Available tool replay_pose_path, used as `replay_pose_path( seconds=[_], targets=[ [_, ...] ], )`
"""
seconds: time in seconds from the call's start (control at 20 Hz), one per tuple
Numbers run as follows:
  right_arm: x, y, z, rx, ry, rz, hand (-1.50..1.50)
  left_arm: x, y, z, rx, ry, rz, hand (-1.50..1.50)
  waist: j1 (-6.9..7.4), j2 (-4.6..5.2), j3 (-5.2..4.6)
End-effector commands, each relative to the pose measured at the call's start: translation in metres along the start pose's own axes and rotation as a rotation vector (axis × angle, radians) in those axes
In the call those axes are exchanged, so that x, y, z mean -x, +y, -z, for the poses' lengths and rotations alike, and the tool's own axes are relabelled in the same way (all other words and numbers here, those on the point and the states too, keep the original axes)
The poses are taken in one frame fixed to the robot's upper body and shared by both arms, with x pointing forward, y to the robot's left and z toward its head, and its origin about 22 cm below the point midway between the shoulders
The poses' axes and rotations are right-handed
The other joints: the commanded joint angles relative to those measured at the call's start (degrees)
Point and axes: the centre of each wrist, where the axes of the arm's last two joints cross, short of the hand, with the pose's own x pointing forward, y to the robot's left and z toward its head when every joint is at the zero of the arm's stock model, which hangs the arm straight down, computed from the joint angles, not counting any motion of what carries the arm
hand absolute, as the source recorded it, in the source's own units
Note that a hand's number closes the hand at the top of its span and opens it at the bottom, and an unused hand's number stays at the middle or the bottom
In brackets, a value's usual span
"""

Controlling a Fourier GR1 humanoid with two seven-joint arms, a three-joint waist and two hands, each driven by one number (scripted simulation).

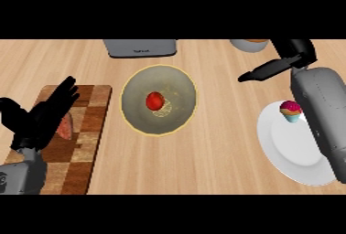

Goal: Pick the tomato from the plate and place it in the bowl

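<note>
Since the tomato [155, 100] sits in the middle of the bowl [181, 77], I judge the placing step done and only the pull-back left. My right hand [276, 67] hangs up and to the right of the bowl, well apart from it, fingers straight and holding nothing. My left hand [46, 113] rests left of the bowl over the board [91, 132], fingers spread, upright. The white plate [287, 151] right of the bowl carries a cupcake [291, 111], partly under my right forearm. Next I'd draw the right arm back without clipping the cupcake or the bowl.
</note>
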Motion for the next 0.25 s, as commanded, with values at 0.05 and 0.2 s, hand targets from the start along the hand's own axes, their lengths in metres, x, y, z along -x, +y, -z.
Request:
replay_pose_path(
  seconds=[0.05, 0.2],
  targets=[
    [0.003, -0.029, -0.057, -0.057, -0.058, 0.169, -1.50, 0.011, 0.011, -0.011, -0.017, 0.021, -0.005, 0.00, -1.22, -0.40, -0.04],
    [0.000, -0.039, -0.106, -0.111, -0.059, 0.111, 1.50, 0.004, 0.021, -0.001, -0.004, 0.007, 0.020, 0.00, -0.64, 0.23, -0.07]
  ],
)
